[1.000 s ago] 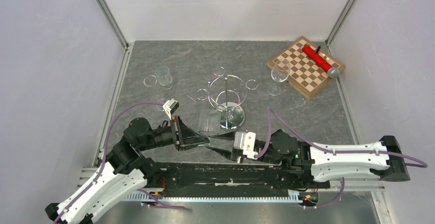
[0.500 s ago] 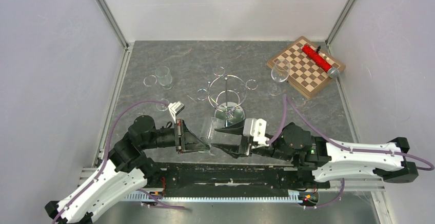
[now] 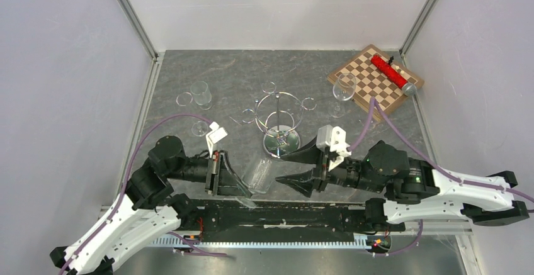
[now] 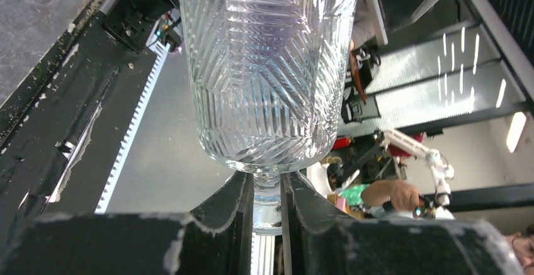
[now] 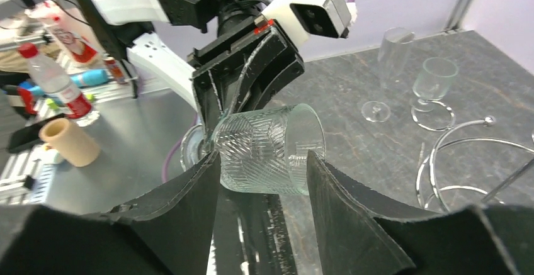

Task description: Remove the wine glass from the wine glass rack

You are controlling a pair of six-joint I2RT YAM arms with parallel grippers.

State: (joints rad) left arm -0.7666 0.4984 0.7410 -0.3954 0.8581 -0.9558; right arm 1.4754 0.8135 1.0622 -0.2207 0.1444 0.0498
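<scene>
The wine glass [image 3: 261, 174], a cut-pattern bowl on a short stem, lies sideways in the air near the table's front edge. My left gripper [image 3: 244, 185] is shut on its stem [image 4: 267, 207], with the bowl [image 4: 271, 67] filling the left wrist view. The glass is off the wine glass rack [image 3: 279, 121], a chrome wire stand further back [image 5: 469, 155]. My right gripper [image 3: 281, 169] is open, and its fingertips face the rim of the glass [image 5: 271, 149] from the right without touching it. In the right wrist view the right gripper [image 5: 264, 190] frames the bowl.
A chessboard [image 3: 368, 95] with a red tool [image 3: 388, 70] sits at the back right, with a stemmed glass [image 3: 343, 89] next to it. Two more glasses [image 3: 201, 93] [image 3: 200, 128] stand left of the rack. The black rail [image 3: 283, 215] runs along the near edge.
My right gripper has opened wider and drawn back to the right. My left gripper has carried the glass away from the rack, toward the near edge.
</scene>
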